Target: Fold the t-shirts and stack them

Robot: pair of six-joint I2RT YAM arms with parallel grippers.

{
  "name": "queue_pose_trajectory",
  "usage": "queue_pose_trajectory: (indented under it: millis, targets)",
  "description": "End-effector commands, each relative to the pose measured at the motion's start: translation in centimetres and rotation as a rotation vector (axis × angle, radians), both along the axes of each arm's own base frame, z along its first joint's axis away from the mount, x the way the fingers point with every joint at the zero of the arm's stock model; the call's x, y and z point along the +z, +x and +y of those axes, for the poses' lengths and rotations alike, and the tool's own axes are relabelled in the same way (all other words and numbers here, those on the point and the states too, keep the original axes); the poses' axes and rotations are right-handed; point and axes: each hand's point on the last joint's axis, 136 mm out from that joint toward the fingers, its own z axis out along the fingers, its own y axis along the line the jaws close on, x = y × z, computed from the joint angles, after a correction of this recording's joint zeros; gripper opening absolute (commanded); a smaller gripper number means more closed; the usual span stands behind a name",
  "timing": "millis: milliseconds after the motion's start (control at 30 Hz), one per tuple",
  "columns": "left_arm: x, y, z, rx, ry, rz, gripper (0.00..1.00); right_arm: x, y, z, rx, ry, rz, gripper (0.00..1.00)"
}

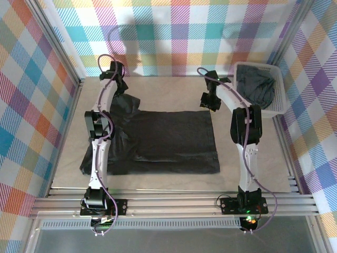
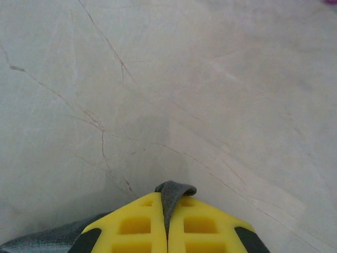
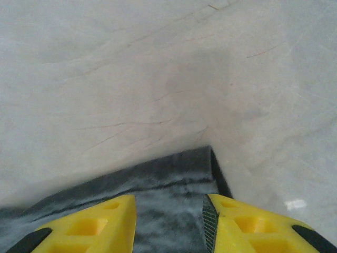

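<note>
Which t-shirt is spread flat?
The t-shirt on the table, which lies open and dark across its middle. The other t-shirt lies crumpled in the white basket.

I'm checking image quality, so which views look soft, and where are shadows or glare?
Top external: sharp, evenly lit, soft shadows on the back wall. Left wrist: table crisp, faint shadow ahead of the left gripper. Right wrist: t-shirt edge fuzzy, small glare spot on the table at lower right.
</note>
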Motion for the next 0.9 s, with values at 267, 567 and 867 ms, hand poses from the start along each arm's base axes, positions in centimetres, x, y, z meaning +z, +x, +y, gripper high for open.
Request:
queue_pose_trajectory:
  millis: [267, 567, 867]
  targets:
    - [5.6, -1.8, -2.2, -0.033, -0.069, -0.053, 0.0, -2.6, 0.3, -0.7, -0.006, -0.044, 0.096, 0.36]
    - [6.2, -2.6, -3.8, -0.073, -0.092, -0.045, 0.0, -3.0, -0.2, -1.1, 0.0, -0.067, 0.115, 0.41]
    - [6.9, -3.4, -4.3, -0.093, -0.086, -0.037, 0.0, -4.8, -0.5, -0.4, 0.048, -0.04, 0.161, 0.3]
